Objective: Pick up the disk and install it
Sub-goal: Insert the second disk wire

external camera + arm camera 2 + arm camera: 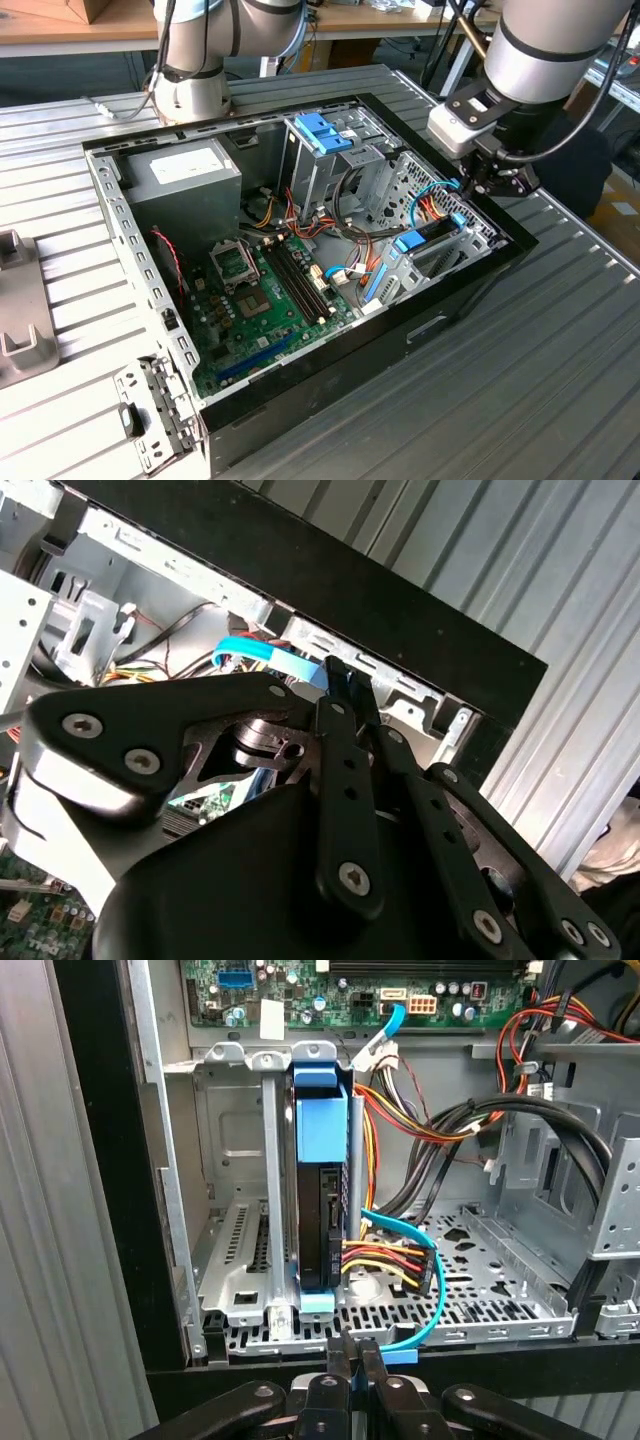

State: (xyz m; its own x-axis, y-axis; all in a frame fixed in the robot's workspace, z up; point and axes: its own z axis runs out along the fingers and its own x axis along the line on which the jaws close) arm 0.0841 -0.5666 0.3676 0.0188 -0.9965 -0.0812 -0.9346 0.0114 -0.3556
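The disk (pixel 322 1145), a dark drive in a light blue carrier, stands on edge in a slot of the metal drive cage (pixel 230 1250) inside the open computer case. In the exterior view the disk (pixel 427 238) sits at the case's right end. My gripper (pixel 350 1352) hovers just outside the case's black rim (pixel 250 1375), a short way from the disk's near end. Its fingers (pixel 338 695) are pressed together with the end of a thin blue cable between them. The cable (pixel 432 1295) loops from behind the disk and ends between the fingertips.
The case (pixel 420 325) lies open on a ribbed metal table (pixel 520 400). Inside are a motherboard (pixel 265 290), a power supply (pixel 185 170), an upper cage with a blue latch (pixel 325 130) and bundled wires (pixel 395 1260). A second arm's base (pixel 190 85) stands behind; a grey fixture (pixel 20 310) lies at the exterior view's left.
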